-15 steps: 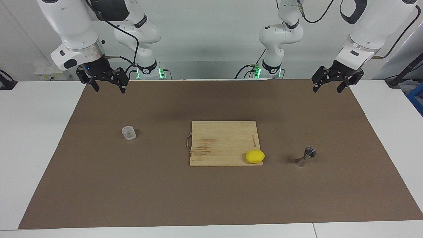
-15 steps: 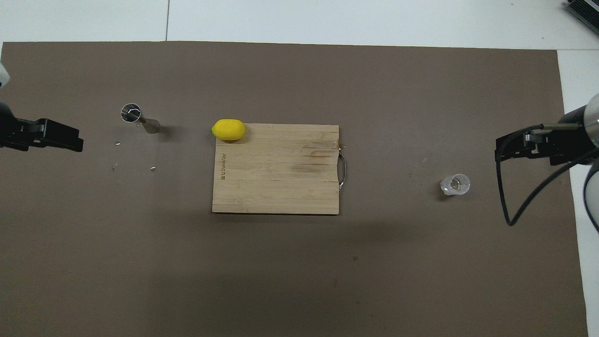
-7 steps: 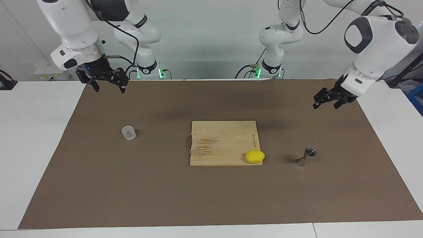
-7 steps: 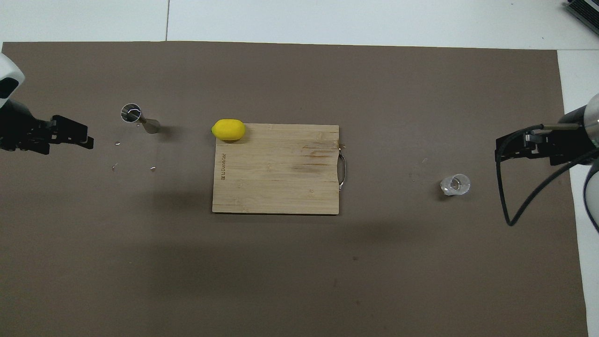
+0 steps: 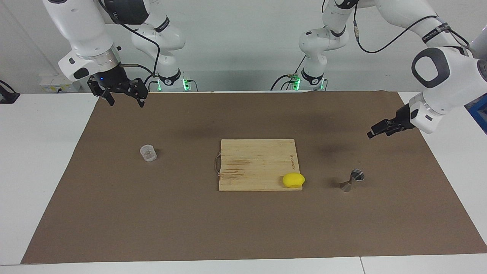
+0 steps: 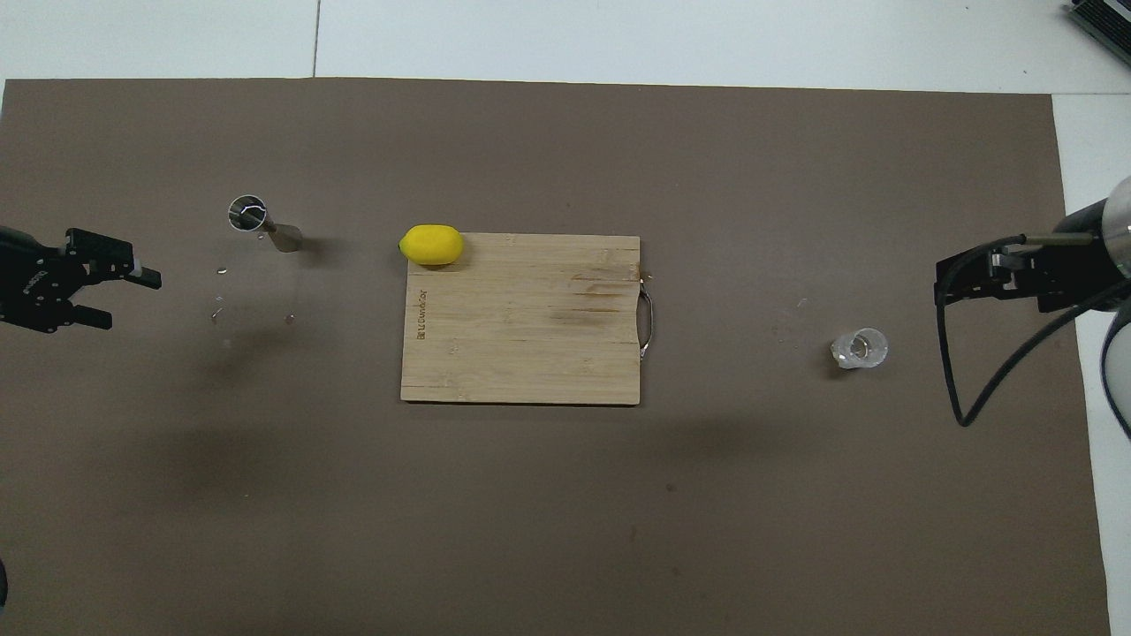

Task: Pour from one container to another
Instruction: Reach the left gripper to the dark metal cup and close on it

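Observation:
The clear squat cup point(image 5: 148, 153) stands on the brown mat toward the right arm's end; it also shows in the overhead view point(image 6: 860, 348). The steel jigger point(image 5: 352, 180) stands upright on the mat toward the left arm's end, seen too in the overhead view point(image 6: 262, 223). My left gripper point(image 5: 374, 133) is open and empty, tilted but pointing mostly down in the air over the mat's edge, apart from the jigger; the overhead view shows it too point(image 6: 122, 300). My right gripper point(image 5: 125, 102) is open and empty, raised over the mat's edge, and waits.
A wooden cutting board point(image 5: 255, 160) with a metal handle lies mid-mat. A yellow lemon point(image 5: 293, 180) sits at its corner toward the jigger. A few small bits point(image 6: 221, 269) lie on the mat beside the jigger.
My left arm has swung outward and lower, and its gripper has turned but still points mostly down. The right arm, cup and jigger have not moved.

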